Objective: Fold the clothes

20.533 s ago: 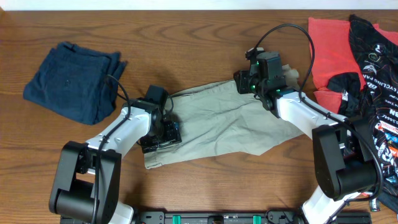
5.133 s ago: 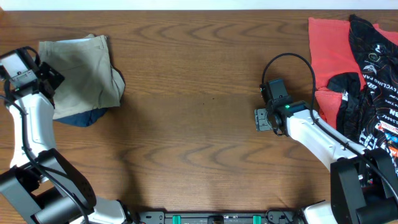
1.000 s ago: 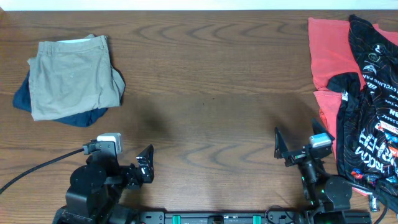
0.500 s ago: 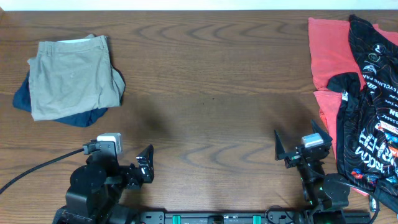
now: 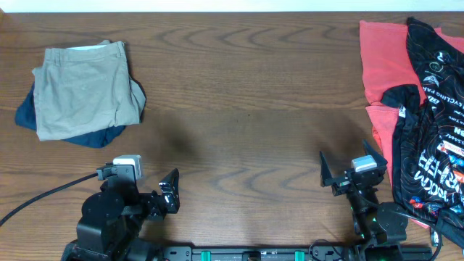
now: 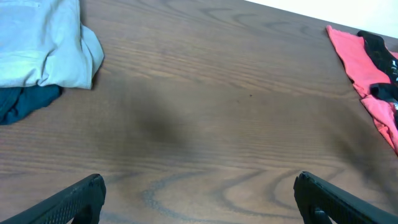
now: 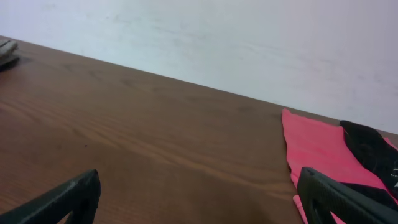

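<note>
Folded khaki trousers (image 5: pixel 81 90) lie at the far left of the table on top of a navy garment (image 5: pixel 94 135). In the left wrist view the trousers (image 6: pixel 40 43) and the navy garment (image 6: pixel 22 102) sit at upper left. A red garment (image 5: pixel 380 61) and a black printed jersey (image 5: pixel 431 109) lie unfolded at the far right; the right wrist view shows that red garment (image 7: pixel 314 149) and jersey (image 7: pixel 373 149). My left gripper (image 5: pixel 139 183) (image 6: pixel 199 205) is pulled back at the near left edge, open and empty. My right gripper (image 5: pixel 348 167) (image 7: pixel 202 205) is back at the near right edge, open and empty, close to the jersey.
The brown wooden table (image 5: pixel 246 109) spans the whole view. A cable (image 5: pixel 43 197) runs from the left arm off the left side. A pale wall (image 7: pixel 217 37) stands behind the table's far edge.
The right gripper has pulled back to the near right edge. The left gripper has pulled back and up, and the khaki trousers have gone from the middle of the table to lie folded on the navy garment.
</note>
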`<action>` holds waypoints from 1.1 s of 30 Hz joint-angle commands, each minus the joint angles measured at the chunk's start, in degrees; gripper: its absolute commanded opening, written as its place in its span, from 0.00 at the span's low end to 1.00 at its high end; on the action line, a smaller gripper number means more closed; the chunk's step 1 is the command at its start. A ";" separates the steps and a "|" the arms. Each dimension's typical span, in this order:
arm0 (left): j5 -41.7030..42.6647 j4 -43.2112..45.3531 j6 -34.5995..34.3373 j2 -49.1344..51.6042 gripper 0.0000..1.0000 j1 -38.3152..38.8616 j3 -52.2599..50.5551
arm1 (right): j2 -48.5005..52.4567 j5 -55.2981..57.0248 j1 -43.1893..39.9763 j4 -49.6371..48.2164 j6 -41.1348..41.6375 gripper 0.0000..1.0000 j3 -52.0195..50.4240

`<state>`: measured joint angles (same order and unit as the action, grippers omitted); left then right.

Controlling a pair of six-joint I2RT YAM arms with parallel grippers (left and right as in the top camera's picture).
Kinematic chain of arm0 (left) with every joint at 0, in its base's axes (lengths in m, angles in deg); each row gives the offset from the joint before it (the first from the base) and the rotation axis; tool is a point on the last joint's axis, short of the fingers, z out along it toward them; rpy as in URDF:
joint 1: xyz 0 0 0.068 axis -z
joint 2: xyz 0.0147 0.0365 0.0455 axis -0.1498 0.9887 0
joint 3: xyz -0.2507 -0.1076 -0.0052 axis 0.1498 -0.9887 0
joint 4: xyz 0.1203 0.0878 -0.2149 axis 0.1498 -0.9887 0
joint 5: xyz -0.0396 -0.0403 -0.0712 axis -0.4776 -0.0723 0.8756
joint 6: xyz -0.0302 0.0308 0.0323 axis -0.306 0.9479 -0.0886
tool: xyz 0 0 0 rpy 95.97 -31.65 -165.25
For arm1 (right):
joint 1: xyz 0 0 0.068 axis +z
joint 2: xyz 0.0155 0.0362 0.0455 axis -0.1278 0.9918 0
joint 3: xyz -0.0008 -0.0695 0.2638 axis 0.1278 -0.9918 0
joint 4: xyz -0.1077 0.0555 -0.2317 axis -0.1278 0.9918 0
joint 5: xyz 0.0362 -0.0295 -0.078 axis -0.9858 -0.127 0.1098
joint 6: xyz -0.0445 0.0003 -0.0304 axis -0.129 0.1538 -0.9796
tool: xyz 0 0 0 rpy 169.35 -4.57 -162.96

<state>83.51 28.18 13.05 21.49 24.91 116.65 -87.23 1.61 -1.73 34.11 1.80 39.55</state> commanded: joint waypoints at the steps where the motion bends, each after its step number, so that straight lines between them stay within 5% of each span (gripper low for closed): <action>1: -0.66 0.07 -0.09 -0.22 0.98 0.17 -0.48 | -0.39 0.39 0.57 0.24 -0.66 0.99 -0.09; 13: -0.66 0.04 -0.09 -1.07 0.98 -0.35 -0.48 | -0.37 0.42 0.57 0.24 -0.66 0.99 -0.09; 22: -1.55 -3.80 2.10 -5.51 0.98 -8.44 -1.44 | -0.35 0.39 0.57 0.24 -0.66 0.99 -0.09; 33: -1.77 8.31 3.39 -19.82 0.98 -11.63 -19.87 | -0.35 0.39 0.57 0.24 -0.66 0.99 -0.09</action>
<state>82.24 33.39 15.19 4.59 13.65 101.22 -87.21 1.66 -1.73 34.11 1.80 39.55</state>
